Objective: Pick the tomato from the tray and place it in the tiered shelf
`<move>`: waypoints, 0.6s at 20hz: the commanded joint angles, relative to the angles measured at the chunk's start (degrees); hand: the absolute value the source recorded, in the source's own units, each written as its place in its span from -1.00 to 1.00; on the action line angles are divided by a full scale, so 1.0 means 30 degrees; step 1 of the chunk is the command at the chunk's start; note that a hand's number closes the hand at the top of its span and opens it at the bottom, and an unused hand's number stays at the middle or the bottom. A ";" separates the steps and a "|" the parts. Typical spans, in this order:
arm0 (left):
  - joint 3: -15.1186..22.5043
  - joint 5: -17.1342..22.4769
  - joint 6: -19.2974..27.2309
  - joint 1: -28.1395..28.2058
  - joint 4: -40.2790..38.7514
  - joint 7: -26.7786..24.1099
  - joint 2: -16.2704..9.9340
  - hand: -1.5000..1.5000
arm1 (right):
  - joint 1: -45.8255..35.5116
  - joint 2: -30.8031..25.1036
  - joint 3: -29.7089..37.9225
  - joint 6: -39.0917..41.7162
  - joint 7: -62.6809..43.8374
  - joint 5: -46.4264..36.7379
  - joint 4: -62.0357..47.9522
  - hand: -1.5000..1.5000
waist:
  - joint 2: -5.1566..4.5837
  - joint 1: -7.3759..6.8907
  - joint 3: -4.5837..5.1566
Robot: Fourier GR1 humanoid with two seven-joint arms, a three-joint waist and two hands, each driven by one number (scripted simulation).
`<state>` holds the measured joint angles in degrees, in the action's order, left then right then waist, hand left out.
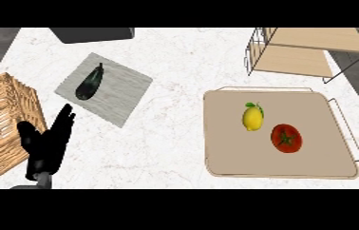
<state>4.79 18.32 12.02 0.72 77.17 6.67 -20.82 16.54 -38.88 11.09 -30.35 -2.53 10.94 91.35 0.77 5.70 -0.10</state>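
I see the left hand (48, 143) resting at lower left, fingers straight and apart. The tomato (286, 138) lies on the tray (231, 162), well apart to the hand's right.

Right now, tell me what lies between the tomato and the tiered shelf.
In the head view, only bare tray surface and a strip of counter lie between the tomato and the tiered shelf. The lemon sits left of that line.
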 commanded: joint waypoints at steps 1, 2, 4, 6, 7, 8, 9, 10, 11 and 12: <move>0.0144 0.0712 -0.0824 -0.0536 -0.0751 0.1644 0.0164 0.00 | 0.4818 0.0301 0.1435 0.0497 0.1232 0.0353 0.2988 -1.00 | -0.0097 -0.0605 0.0067; 0.0106 0.0926 -0.1201 0.0151 -0.0124 0.1578 -0.0072 0.00 | 0.5971 0.0233 0.1455 0.1341 0.2099 0.0371 0.3730 -1.00 | -0.0042 -0.0627 0.0064; 0.0253 0.0753 -0.0769 0.0289 0.1037 0.2366 -0.0248 0.00 | 0.7404 -0.0424 0.1588 0.2340 0.0605 0.0871 0.6548 -1.00 | -0.0009 -0.0778 0.0088; 0.0201 0.0623 -0.0927 -0.0419 -0.0288 0.1854 0.0163 0.00 | 0.8665 -0.0282 0.1328 0.2874 0.0118 0.0676 0.8139 -1.00 | -0.0151 -0.0948 0.0099; 0.0929 0.0219 -0.0932 0.0016 0.0302 0.1842 0.0507 0.00 | 0.8686 -0.0336 0.1158 0.2870 -0.0645 0.0413 0.8283 -1.00 | -0.0185 -0.1299 0.0080; 0.0083 0.0452 -0.1679 -0.0554 -0.1537 0.0866 0.0078 0.00 | 0.8861 -0.0962 0.1529 0.3015 -0.1696 0.0569 0.9811 -1.00 | -0.0241 -0.1191 0.0117; 0.0305 0.0353 -0.1110 -0.0556 -0.1039 0.1558 0.0417 0.00 | 0.9932 -0.0584 0.1505 0.2827 -0.1841 0.0071 1.0898 -1.00 | -0.0209 -0.1207 0.0099; 0.0803 0.0108 -0.0853 -0.0727 -0.0105 0.1904 0.0665 0.00 | 0.9795 -0.1149 0.1156 0.3015 -0.3239 -0.0044 1.1834 -1.00 | -0.0224 -0.1397 0.0097; 0.0650 0.0091 -0.1099 -0.1125 -0.0755 0.1979 0.0505 0.00 | 0.9884 -0.1303 0.1129 0.2896 -0.4149 -0.0405 1.2502 -1.00 | -0.0262 -0.1453 0.0095; 0.1006 -0.0021 -0.1230 -0.0496 -0.0222 0.1615 0.0790 0.00 | 0.9413 -0.1815 0.0985 0.3060 -0.5142 -0.0747 1.2039 -1.00 | -0.0281 -0.1741 0.0081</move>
<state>5.78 18.82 9.08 -1.80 77.31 10.53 -20.06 42.73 -41.71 14.68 -22.21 -9.90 10.88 121.24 0.43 1.89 -0.08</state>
